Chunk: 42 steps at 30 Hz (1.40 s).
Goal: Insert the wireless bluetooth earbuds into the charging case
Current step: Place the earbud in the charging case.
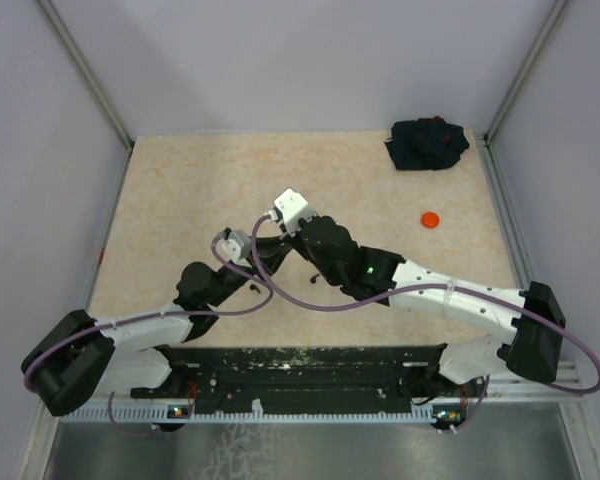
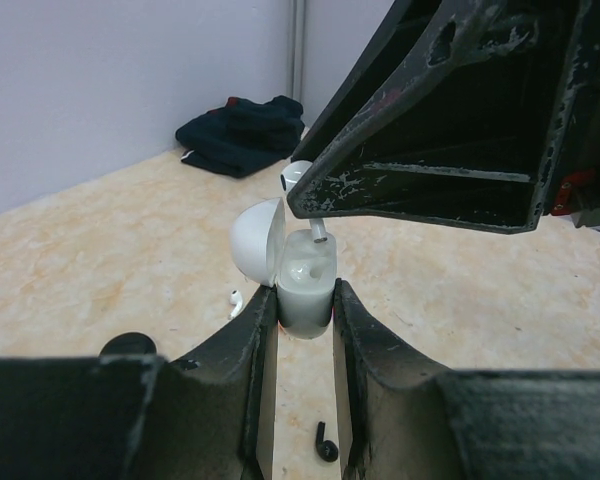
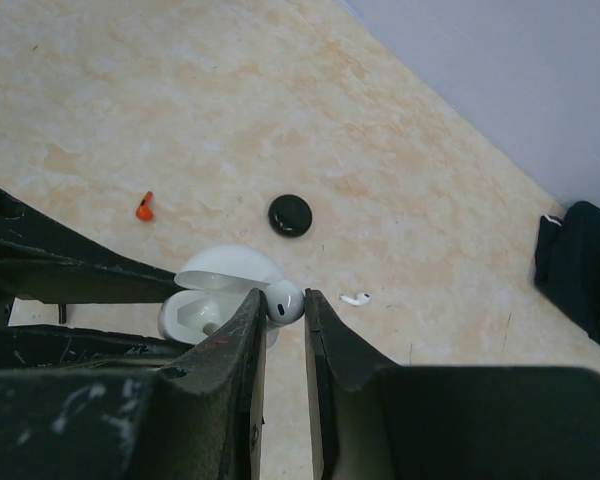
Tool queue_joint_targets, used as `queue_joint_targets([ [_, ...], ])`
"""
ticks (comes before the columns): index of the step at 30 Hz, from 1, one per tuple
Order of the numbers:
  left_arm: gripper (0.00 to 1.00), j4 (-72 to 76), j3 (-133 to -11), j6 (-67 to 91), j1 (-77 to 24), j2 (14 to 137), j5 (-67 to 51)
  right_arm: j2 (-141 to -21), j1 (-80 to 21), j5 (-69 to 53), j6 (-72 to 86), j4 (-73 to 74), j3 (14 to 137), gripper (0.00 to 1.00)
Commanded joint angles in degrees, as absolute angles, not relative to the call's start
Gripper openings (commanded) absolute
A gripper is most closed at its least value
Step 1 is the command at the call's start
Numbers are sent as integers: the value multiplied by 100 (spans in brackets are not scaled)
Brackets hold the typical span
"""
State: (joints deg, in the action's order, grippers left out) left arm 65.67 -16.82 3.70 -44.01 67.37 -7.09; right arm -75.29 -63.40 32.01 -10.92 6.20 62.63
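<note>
My left gripper (image 2: 306, 292) is shut on the white charging case (image 2: 306, 305), which stands upright with its lid (image 2: 258, 240) swung open to the left. My right gripper (image 3: 284, 297) is shut on a white earbud (image 3: 285, 302) just above the case (image 3: 193, 314). The bud's stem (image 2: 320, 232) points down at the case's open socket. On the table lie another white earbud (image 3: 356, 298), a red earbud (image 3: 144, 207) and a black earbud (image 2: 326, 445).
A black round puck (image 3: 290, 215) lies on the table beyond the case, and a red puck (image 1: 430, 219) sits toward the right. A dark crumpled cloth (image 1: 427, 144) lies in the far right corner. Grey walls enclose the table.
</note>
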Motion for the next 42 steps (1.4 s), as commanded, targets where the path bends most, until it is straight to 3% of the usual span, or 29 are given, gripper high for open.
queue_joint_targets([
  [1, 0, 6830, -1765, 440, -4421, 6645, -596, -7581, -6429, 3141, -1046, 499, 6386, 17],
  [19, 0, 6697, -1802, 422, -4419, 6688, -325, -7770, -6590, 2976, -913, 950, 6689, 21],
  [42, 0, 6920, -1623, 57, -4513, 6630, -281, -8797, -6559, 3893, 1362, 3414, 8483, 20],
])
